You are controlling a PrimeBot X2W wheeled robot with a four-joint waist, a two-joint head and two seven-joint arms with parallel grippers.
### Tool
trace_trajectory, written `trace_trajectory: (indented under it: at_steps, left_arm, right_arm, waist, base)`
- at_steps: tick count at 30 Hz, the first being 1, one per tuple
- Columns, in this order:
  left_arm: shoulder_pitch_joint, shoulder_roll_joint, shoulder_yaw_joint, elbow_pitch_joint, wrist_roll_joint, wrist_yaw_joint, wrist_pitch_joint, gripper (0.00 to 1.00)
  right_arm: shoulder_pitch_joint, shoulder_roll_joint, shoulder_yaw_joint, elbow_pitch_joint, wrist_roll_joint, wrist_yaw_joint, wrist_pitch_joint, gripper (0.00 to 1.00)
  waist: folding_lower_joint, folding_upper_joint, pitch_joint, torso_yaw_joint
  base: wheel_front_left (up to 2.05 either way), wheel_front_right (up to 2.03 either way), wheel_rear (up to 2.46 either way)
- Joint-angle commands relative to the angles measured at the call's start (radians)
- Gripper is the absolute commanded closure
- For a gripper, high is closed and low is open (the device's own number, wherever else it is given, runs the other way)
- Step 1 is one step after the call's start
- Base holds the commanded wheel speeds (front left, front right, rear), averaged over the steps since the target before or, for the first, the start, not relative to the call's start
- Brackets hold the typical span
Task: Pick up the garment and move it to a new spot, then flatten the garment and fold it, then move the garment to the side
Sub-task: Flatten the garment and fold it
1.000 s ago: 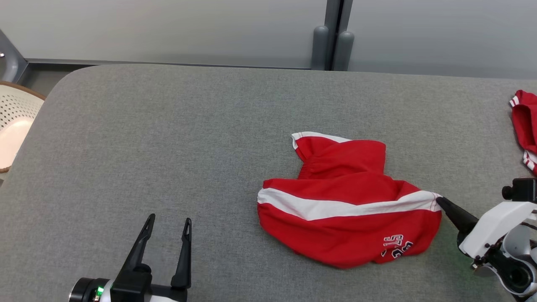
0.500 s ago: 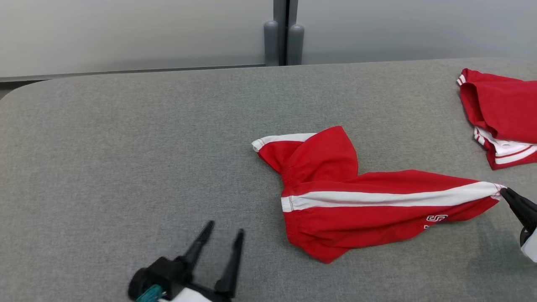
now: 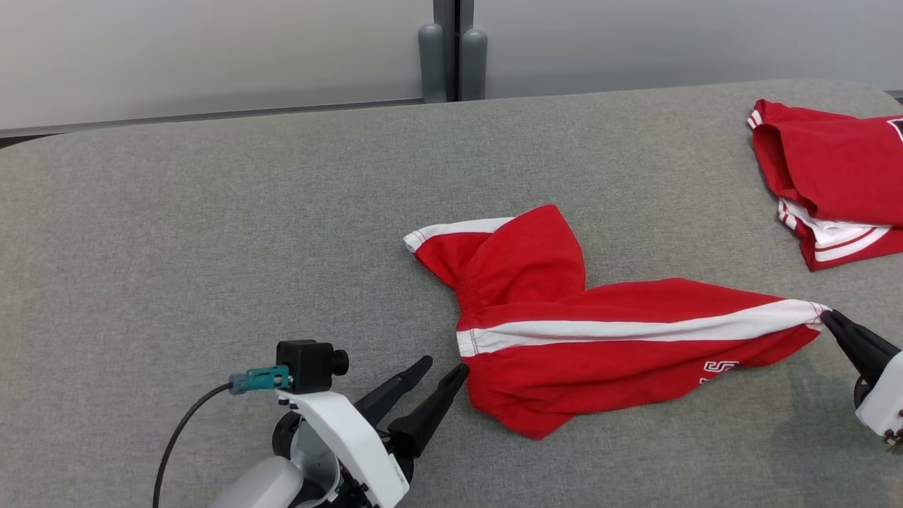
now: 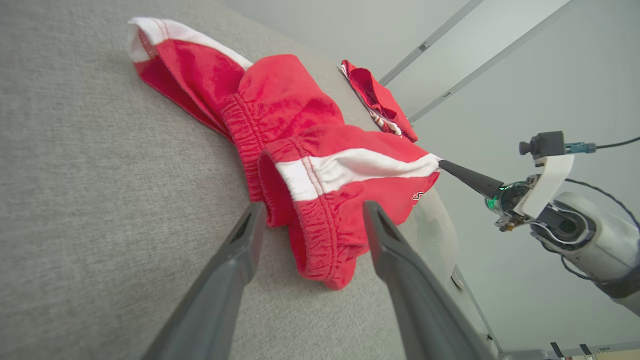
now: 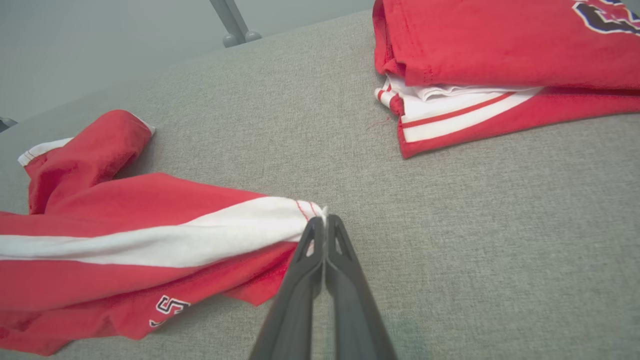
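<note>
The garment (image 3: 600, 353) is red with a white stripe, a gathered elastic band and small lettering. It lies stretched out across the middle of the grey table (image 3: 211, 212). My right gripper (image 3: 825, 317) is shut on the white-striped corner at its right end, seen close up in the right wrist view (image 5: 325, 220). My left gripper (image 3: 444, 365) is open, with its fingertips at the garment's left, gathered end. In the left wrist view the open left gripper (image 4: 314, 206) straddles the elastic band of the garment (image 4: 300, 125), and the right gripper (image 4: 442, 164) pinches the far corner.
A folded red jersey (image 3: 832, 169) with white stripes and dark numbers lies at the table's far right, close to the right gripper's side (image 5: 500, 50). Two grey posts (image 3: 451, 53) stand behind the table's back edge. Bare grey cloth stretches to the left and front.
The head camera has turned right. My right gripper has pulled the garment's corner rightward, drawing it out long. My left gripper has moved up to the garment's gathered left end, still open.
</note>
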Motion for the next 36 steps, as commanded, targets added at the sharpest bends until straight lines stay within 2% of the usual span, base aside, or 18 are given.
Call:
trace_trajectory:
  at_steps: [1, 9, 17, 20, 23, 24, 25, 27, 28, 29, 36]
  left_arm:
    - [-0.025, 0.018, -0.012, 0.01, -0.027, -0.001, 0.005, 0.0]
    - [-0.102, 0.03, -0.093, 0.04, -0.144, -0.001, 0.019, 0.0]
    - [-0.175, 0.039, -0.182, 0.068, -0.169, -0.001, -0.004, 0.0]
    - [-0.199, 0.04, -0.21, 0.082, -0.177, -0.001, -0.017, 0.07]
    - [-0.218, 0.038, -0.232, 0.098, -0.19, -0.001, -0.032, 0.08]
    - [-0.226, 0.037, -0.24, 0.101, -0.193, -0.001, -0.038, 0.12]
    - [-0.236, 0.039, -0.248, 0.102, -0.194, -0.001, -0.045, 0.21]
    - [-0.245, 0.039, -0.263, 0.102, -0.206, -0.001, -0.056, 0.56]
    - [-0.251, 0.041, -0.27, 0.1, -0.212, -0.001, -0.061, 0.68]
    - [-0.256, 0.042, -0.277, 0.095, -0.216, -0.001, -0.066, 1.0]
    - [-0.301, 0.063, -0.311, 0.036, -0.24, -0.001, -0.144, 1.0]
  right_arm:
    - [-0.008, -0.002, -0.007, 0.0, -0.008, 0.0, 0.005, 1.0]
    - [-0.003, -0.004, -0.019, -0.002, -0.024, 0.0, 0.01, 1.0]
    - [-0.014, 0.004, -0.031, -0.008, -0.046, 0.0, 0.023, 1.0]
    - [-0.018, 0.01, -0.038, -0.011, -0.051, 0.0, 0.028, 1.0]
    - [-0.021, 0.012, -0.045, -0.018, -0.053, 0.0, 0.033, 1.0]
    - [-0.021, 0.013, -0.046, -0.02, -0.056, 0.0, 0.033, 1.0]
    - [-0.02, 0.011, -0.046, -0.02, -0.065, 0.0, 0.034, 1.0]
    - [-0.018, 0.011, -0.049, -0.02, -0.073, 0.0, 0.037, 1.0]
    - [-0.018, 0.012, -0.051, -0.021, -0.078, 0.0, 0.038, 1.0]
    - [-0.018, 0.014, -0.054, -0.021, -0.082, 0.0, 0.038, 1.0]
    - [-0.047, 0.027, -0.076, -0.05, -0.11, 0.0, -0.003, 1.0]
  waist:
    - [0.0, 0.0, 0.002, 0.0]
    - [0.0, 0.0, 0.016, 0.005]
    - [0.0, 0.0, 0.027, -0.003]
    - [0.0, 0.0, 0.032, -0.009]
    - [0.0, 0.0, 0.038, -0.014]
    - [0.0, 0.0, 0.04, -0.017]
    - [0.0, 0.0, 0.042, -0.019]
    - [0.0, 0.0, 0.045, -0.023]
    - [0.0, 0.0, 0.046, -0.025]
    - [0.0, 0.0, 0.048, -0.027]
    - [0.0, 0.0, 0.043, -0.044]
  base:
    - [0.0, 0.0, 0.0]
    - [0.0, 0.0, 0.0]
    - [0.0, 0.0, 0.0]
    - [0.0, 0.0, 0.0]
    - [0.0, 0.0, 0.0]
    - [0.0, 0.0, 0.0]
    - [0.0, 0.0, 0.0]
    - [0.0, 0.0, 0.0]
    - [0.0, 0.0, 0.0]
    - [0.0, 0.0, 0.0]
    - [0.0, 0.0, 0.0]
